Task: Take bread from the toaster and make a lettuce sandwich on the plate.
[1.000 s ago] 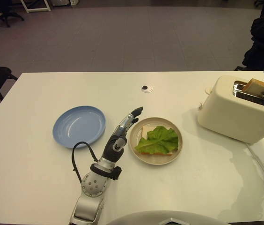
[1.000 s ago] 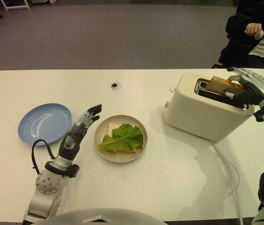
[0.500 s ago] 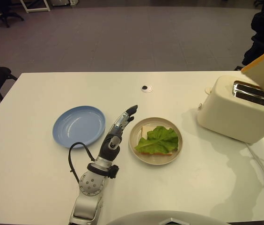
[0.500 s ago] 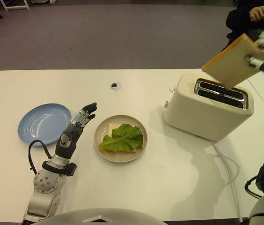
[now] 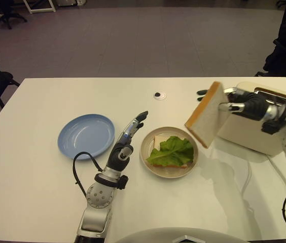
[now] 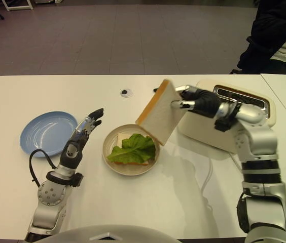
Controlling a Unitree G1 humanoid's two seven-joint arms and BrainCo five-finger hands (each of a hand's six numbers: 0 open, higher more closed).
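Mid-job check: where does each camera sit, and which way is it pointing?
Left eye view: on the head, looking forward and down at the table; left hand by the plate, right hand holding the bread slice.
Right eye view: just right of it, same aim; more of the right arm shows.
Shared: both hands, plate, bread slice, toaster, blue plate.

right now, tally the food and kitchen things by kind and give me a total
toaster: 1
plates: 2 (blue plate, beige plate)
lettuce leaf: 1
bread slices: 2 (held slice, slice under the lettuce leaf)
total: 6
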